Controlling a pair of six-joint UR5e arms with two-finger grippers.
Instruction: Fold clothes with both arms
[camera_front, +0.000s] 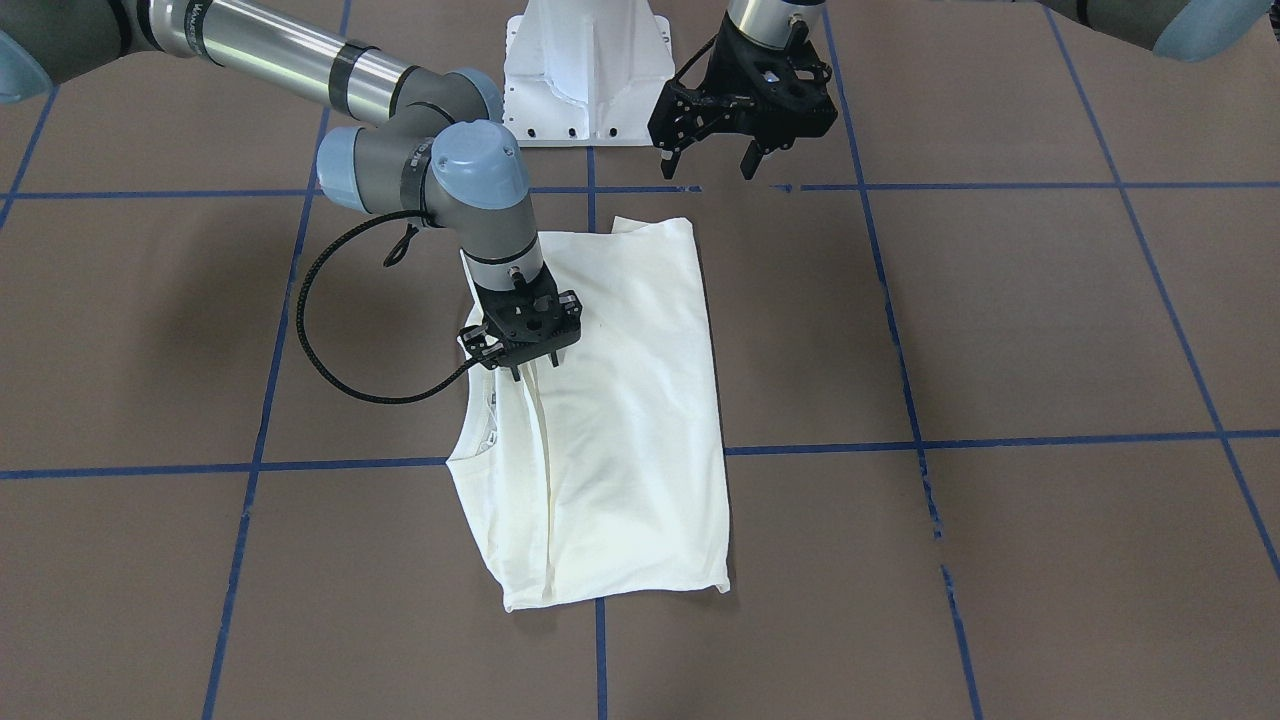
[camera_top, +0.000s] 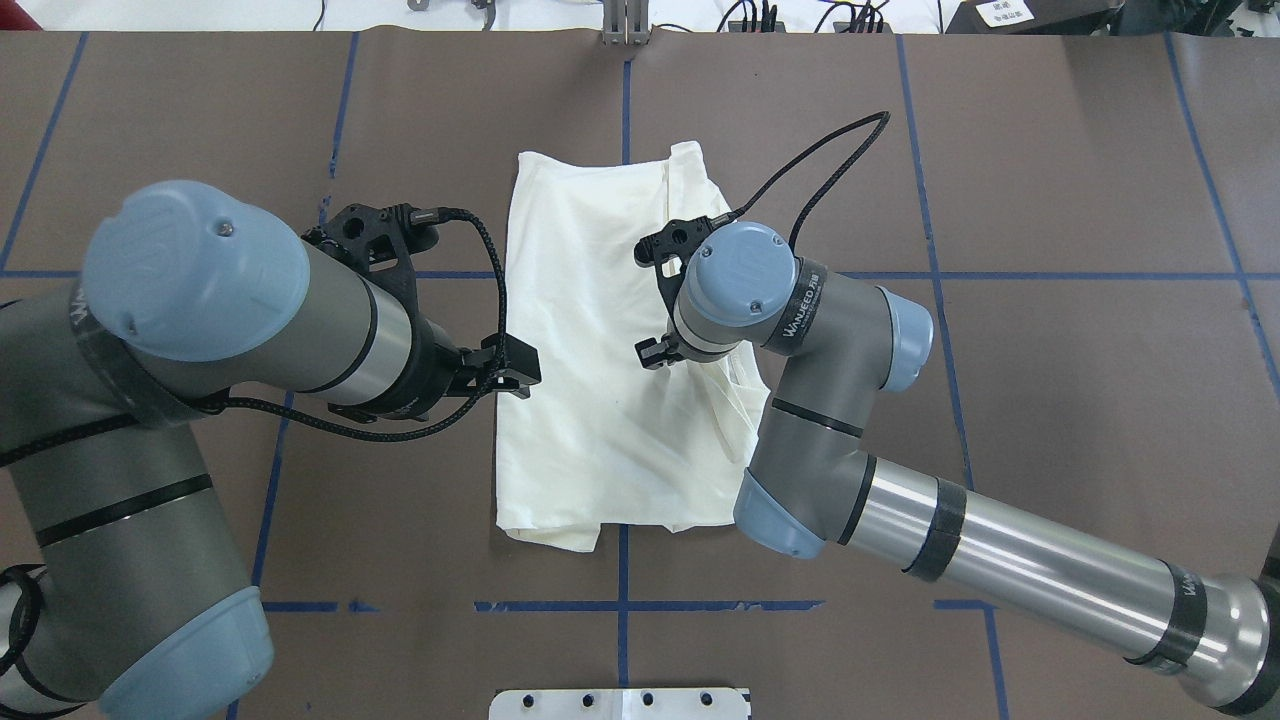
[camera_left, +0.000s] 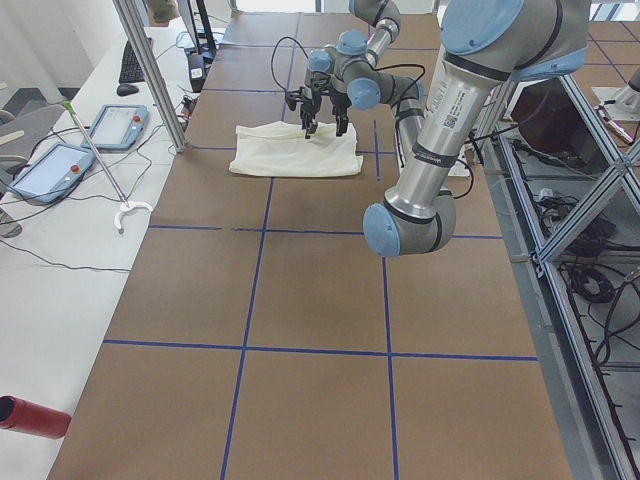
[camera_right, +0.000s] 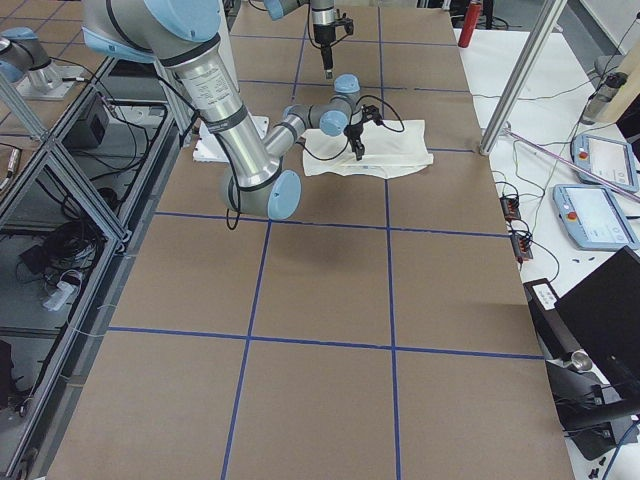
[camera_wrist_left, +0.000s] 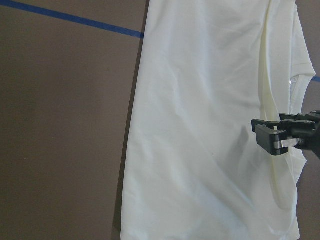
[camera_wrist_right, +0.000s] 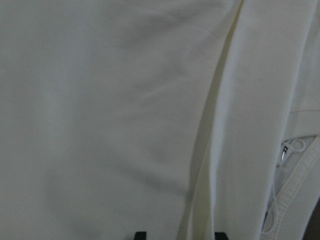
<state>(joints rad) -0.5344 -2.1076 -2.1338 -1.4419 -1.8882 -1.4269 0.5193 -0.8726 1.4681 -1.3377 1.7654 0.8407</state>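
The cream-white T-shirt (camera_front: 620, 400) lies flat mid-table, folded lengthwise into a long panel, plain side up; its print is hidden. Its collar (camera_front: 480, 440) shows at one long edge. My right gripper (camera_front: 535, 370) points down onto the shirt near the collar and a lengthwise fold. Its fingers stand apart with a raised fold of the cloth between them. In the right wrist view its fingertips (camera_wrist_right: 140, 234) hover just over the cloth (camera_wrist_right: 125, 100). My left gripper (camera_front: 708, 168) is open and empty, raised above the table beside the shirt's other long edge (camera_top: 515, 372).
The white pedestal base (camera_front: 590, 80) stands at the robot's side of the brown table, which has a blue tape grid. A side table with teach pendants (camera_left: 115, 125), a metal post (camera_left: 150, 70) and a red cylinder (camera_left: 30, 415) lie past the far edge.
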